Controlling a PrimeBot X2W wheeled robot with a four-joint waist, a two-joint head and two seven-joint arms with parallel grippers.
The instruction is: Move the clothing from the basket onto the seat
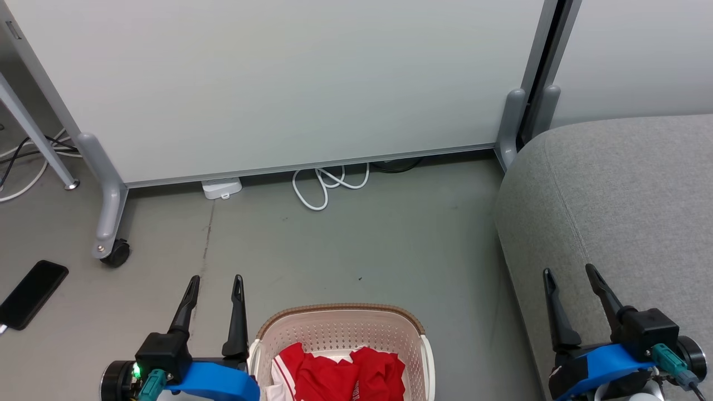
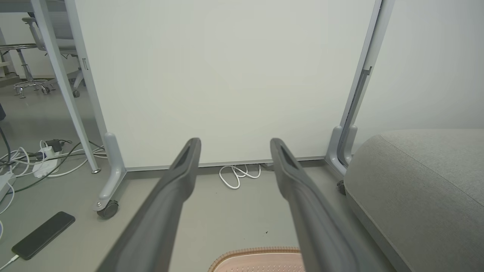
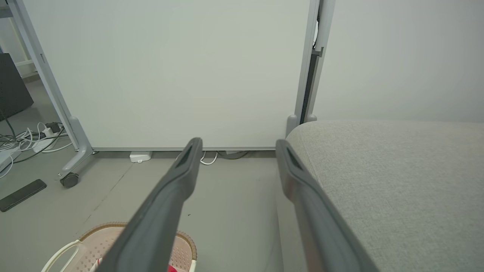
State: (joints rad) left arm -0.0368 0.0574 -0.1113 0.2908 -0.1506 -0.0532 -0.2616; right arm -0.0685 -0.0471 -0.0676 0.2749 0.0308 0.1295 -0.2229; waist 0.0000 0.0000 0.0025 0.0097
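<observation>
A grey floor (image 1: 356, 250) runs ahead of us to a pale wheeled panel (image 1: 278, 83), a white cable (image 1: 326, 186) coiled at its foot and a phone (image 1: 33, 294) lying far left. A broad strip of floor lies between panel and basket (image 1: 341, 309). The basket sits at our lower edge with the red clothing (image 1: 345, 376) heaped inside. The seat (image 1: 624, 189) fills our right, its rounded edge near the basket but apart from it. Our left tool (image 1: 216, 278) hovers just left of the basket, fingers pointing forward and spread wide, gripping nothing. Our right tool (image 1: 569, 269) hangs at the seat's near edge, equally wide and empty
</observation>
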